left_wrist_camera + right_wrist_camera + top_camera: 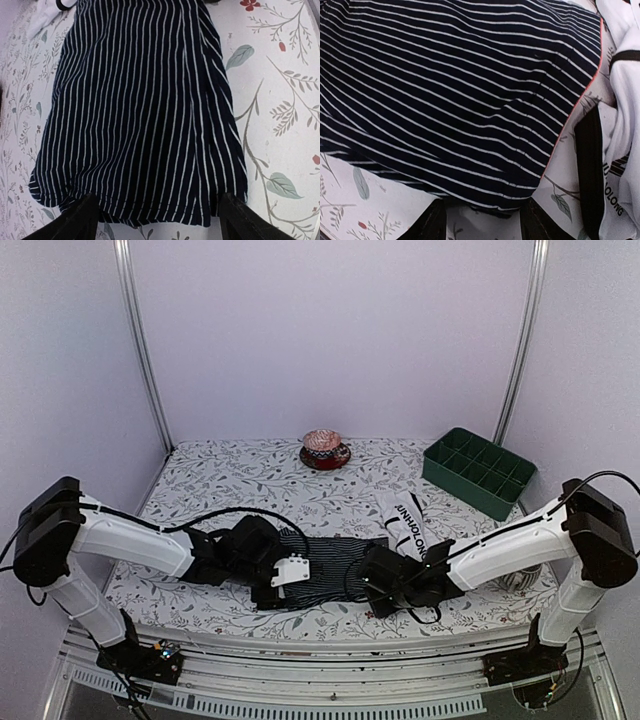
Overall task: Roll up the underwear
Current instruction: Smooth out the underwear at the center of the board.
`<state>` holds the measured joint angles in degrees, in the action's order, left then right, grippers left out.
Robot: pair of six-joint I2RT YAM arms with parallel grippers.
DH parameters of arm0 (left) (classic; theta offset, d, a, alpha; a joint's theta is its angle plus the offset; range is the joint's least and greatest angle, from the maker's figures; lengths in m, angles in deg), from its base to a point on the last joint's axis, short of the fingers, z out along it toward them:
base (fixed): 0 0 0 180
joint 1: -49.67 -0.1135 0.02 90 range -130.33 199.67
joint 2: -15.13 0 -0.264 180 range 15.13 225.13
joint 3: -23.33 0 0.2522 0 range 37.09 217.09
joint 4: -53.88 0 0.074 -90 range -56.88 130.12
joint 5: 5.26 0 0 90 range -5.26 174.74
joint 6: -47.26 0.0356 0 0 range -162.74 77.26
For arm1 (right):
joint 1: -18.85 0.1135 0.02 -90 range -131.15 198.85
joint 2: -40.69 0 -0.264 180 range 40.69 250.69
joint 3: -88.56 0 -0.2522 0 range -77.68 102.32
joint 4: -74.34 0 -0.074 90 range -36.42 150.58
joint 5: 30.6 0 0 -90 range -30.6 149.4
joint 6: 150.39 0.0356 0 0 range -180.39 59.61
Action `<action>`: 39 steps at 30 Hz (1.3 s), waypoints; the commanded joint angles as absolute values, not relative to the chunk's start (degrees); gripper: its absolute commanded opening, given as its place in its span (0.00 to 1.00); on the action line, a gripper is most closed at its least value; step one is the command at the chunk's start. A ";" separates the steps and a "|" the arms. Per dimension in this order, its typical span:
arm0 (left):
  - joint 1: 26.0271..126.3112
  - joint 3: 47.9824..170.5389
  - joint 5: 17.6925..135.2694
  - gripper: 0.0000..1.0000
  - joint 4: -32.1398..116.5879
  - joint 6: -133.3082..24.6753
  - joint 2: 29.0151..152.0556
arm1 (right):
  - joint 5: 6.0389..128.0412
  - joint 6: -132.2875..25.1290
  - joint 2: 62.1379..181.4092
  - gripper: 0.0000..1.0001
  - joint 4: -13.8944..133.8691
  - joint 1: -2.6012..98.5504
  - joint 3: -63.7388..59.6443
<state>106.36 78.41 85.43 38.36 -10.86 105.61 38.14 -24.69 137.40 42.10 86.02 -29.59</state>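
The bench (250,475) carries both briefs near its front edge. The striped briefs (335,560) lie flat between my two arms, their long axis running left to right from one hand to the other. The white briefs (405,525) lie crumpled just behind my right arm, just clear of the striped pair's right end.

My left hand (157,225) sits at the left end, the hem straight ahead and the stripes running away from me, so I judge a roll would start here. Its fingers (85,220) stand wide apart on either side of the hem and hold nothing.

My right hand (485,222) is at the opposite end, partly open, the cloth's edge at its mouth and not pinched.
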 commanded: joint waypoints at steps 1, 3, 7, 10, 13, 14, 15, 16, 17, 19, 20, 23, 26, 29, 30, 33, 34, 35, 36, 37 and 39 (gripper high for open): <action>108.22 78.88 86.35 0.86 39.24 -10.23 107.94 | 31.97 -20.61 142.73 0.52 33.65 87.63 -24.59; 108.28 78.27 87.04 0.86 39.08 -9.98 108.20 | 29.74 -19.04 144.73 0.51 30.62 88.03 -23.02; 108.20 76.36 88.61 0.87 39.33 -9.05 107.40 | 26.47 -16.36 146.28 0.49 26.44 88.87 -21.35; 108.10 75.08 89.26 0.87 39.17 -8.86 106.46 | 24.98 -14.57 146.31 0.44 24.08 89.22 -21.07; 108.11 74.36 89.81 0.88 38.89 -8.75 106.19 | 23.86 -13.22 146.11 0.41 22.48 89.33 -21.20; 108.09 74.16 89.88 0.88 38.96 -8.73 106.25 | 23.55 -12.94 146.08 0.41 22.28 89.32 -21.38; 108.10 73.96 89.94 0.88 39.04 -8.69 106.39 | 23.20 -12.66 146.01 0.41 22.17 89.33 -21.41; 108.05 73.82 90.04 0.88 39.06 -8.72 106.59 | 22.85 -12.46 146.04 0.41 22.14 89.34 -21.51; 107.96 73.68 90.11 0.88 39.14 -8.77 106.81 | 22.61 -12.42 146.01 0.41 22.36 89.34 -21.59; 107.98 73.52 90.31 0.88 39.36 -8.72 107.12 | 22.49 -13.35 146.15 0.40 23.40 89.38 -21.54; 107.95 73.44 90.40 0.88 39.49 -8.66 107.21 | 22.55 -14.34 146.35 0.39 24.11 89.34 -21.54; 107.73 73.48 90.54 0.88 39.51 -8.55 107.30 | 23.32 -18.36 147.33 0.35 26.63 89.48 -21.83; 107.46 73.40 90.54 0.88 39.51 -8.47 107.16 | 23.31 -20.22 148.68 0.30 27.04 89.56 -21.70; 107.15 73.23 90.92 0.88 39.42 -8.23 107.07 | 23.11 -20.81 149.67 0.23 27.06 89.51 -21.49; 106.94 73.15 91.01 0.88 39.42 -8.13 106.94 | 23.10 -20.98 149.95 0.22 26.90 89.56 -21.42; 106.41 72.88 91.43 0.89 39.17 -7.91 106.34 | 23.54 -21.11 150.04 0.22 25.05 89.58 -21.21; 106.27 72.74 91.74 0.88 39.18 -7.81 106.09 | 23.73 -20.98 149.76 0.22 24.59 89.81 -21.26; 106.09 72.58 92.08 0.89 39.16 -7.62 105.83 | 24.09 -20.78 149.24 0.24 23.80 90.04 -21.32; 105.85 72.44 92.31 0.89 39.23 -7.40 105.50 | 24.89 -20.94 148.52 0.27 23.54 90.35 -21.41; 105.65 72.35 92.48 0.89 39.28 -7.28 105.34 | 26.15 -21.35 147.85 0.30 23.63 90.73 -21.57; 105.17 72.25 92.69 0.89 39.33 -7.16 105.13 | 29.24 -23.84 146.18 0.38 24.60 91.69 -21.58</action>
<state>106.57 74.28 90.11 42.95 -8.96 105.34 19.70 -20.52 146.88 27.55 89.96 -20.14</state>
